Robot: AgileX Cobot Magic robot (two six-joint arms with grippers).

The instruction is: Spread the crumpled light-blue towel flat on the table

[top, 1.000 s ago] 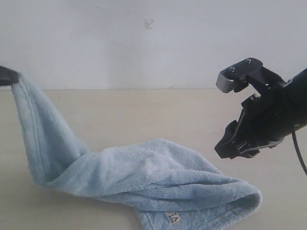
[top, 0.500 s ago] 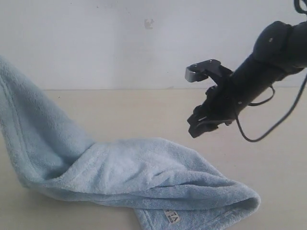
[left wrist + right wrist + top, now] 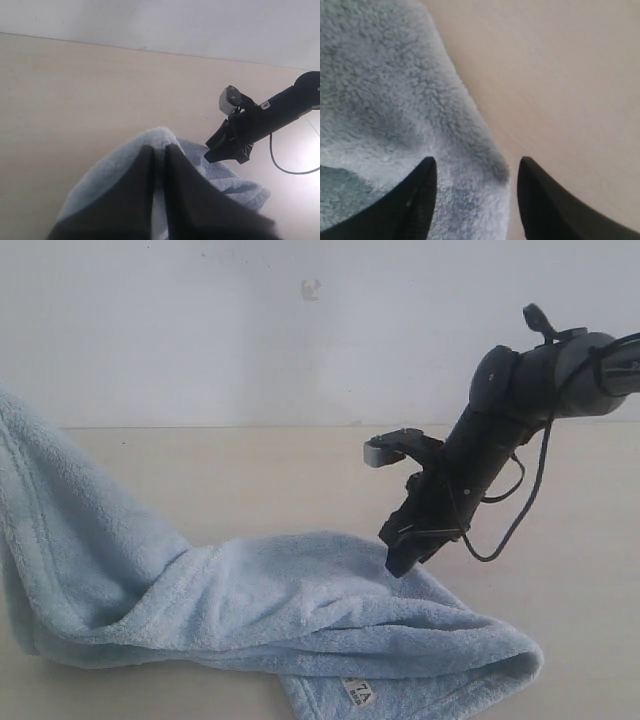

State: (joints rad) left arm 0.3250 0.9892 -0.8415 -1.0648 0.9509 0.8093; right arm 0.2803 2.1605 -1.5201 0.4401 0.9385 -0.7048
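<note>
Right black two-fingered gripper [image 3: 398, 558] is seen lowered and brought leftward compared with a second ago, when it was held high at the right side of the exterior view. Its jaws are spread apart and set astride the far edge of the pale light-blue fluffy terry towel [image 3: 300, 600]. Nothing is clamped, and whether the fingertips press the cloth cannot be told. Left black gripper [image 3: 160, 148] was visible a second ago at the left border of the exterior view and is no longer seen there. In its wrist view its fingers are pinched together on a raised fold of the towel. The towel's left end is lifted higher than before and runs out of the exterior view. The rest lies bunched in long soft folds on the smooth pale beige table [image 3: 250, 470]. A small white printed label [image 3: 358, 692] is shown near the front hem, close to one corner.
</note>
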